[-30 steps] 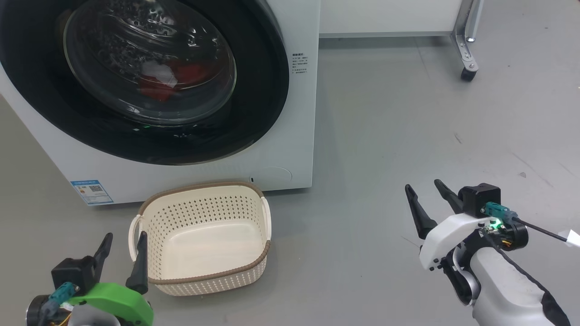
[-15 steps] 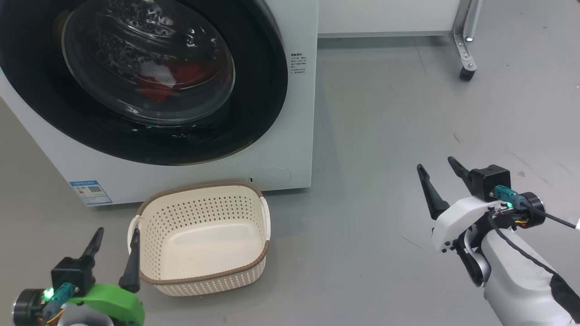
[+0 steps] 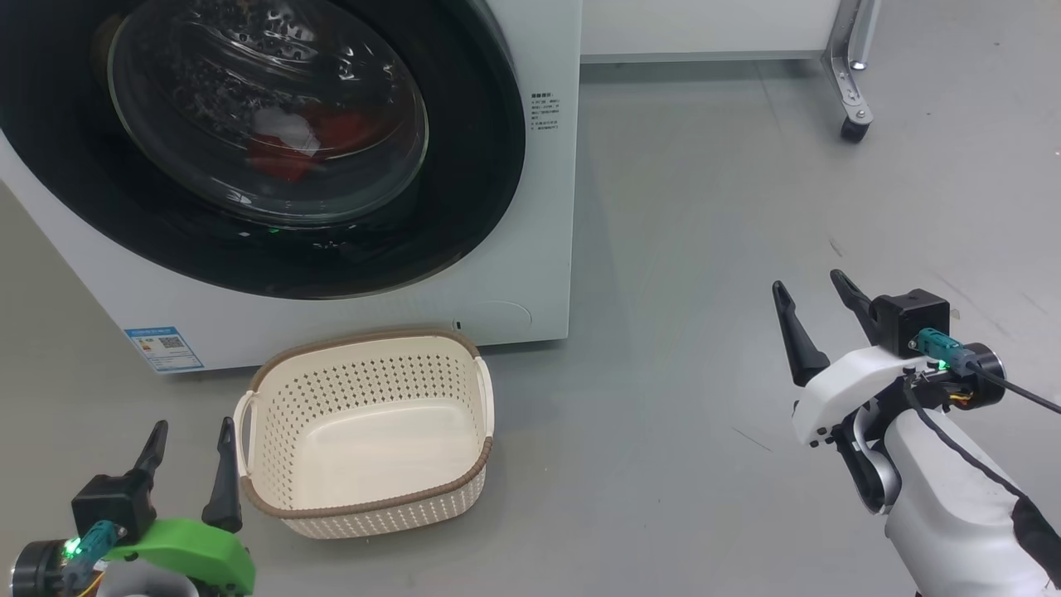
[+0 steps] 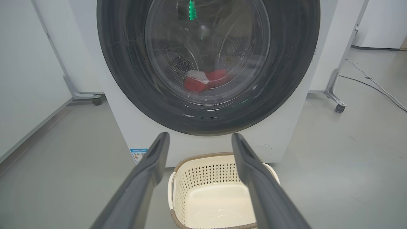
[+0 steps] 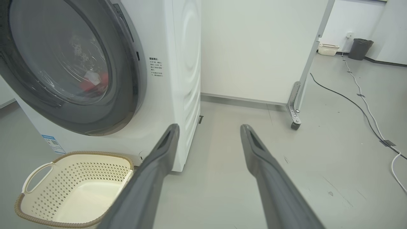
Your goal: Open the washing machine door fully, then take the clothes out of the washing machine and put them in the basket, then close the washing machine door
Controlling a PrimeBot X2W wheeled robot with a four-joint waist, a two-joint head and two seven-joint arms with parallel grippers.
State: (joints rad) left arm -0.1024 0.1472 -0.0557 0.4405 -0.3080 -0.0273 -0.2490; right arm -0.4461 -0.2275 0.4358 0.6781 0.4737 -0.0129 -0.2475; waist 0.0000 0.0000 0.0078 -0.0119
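**Desk:** How many machines on the laundry-room floor?

**Photographer:** One washing machine, with one round door and one blue label.

**Desk:** Laundry?

**Photographer:** One red-and-white garment, seen behind the glass.

**Desk:** Baskets?

**Photographer:** Two. One cream basket with two handles stands before the machine. One smaller basket sits by the far wall beside one dark bin.

**Desk:** Anything else to count?

**Photographer:** Two grippers, the left gripper and the right gripper, each with two dark fingers. Also two caster wheels, one on either side of the machine.
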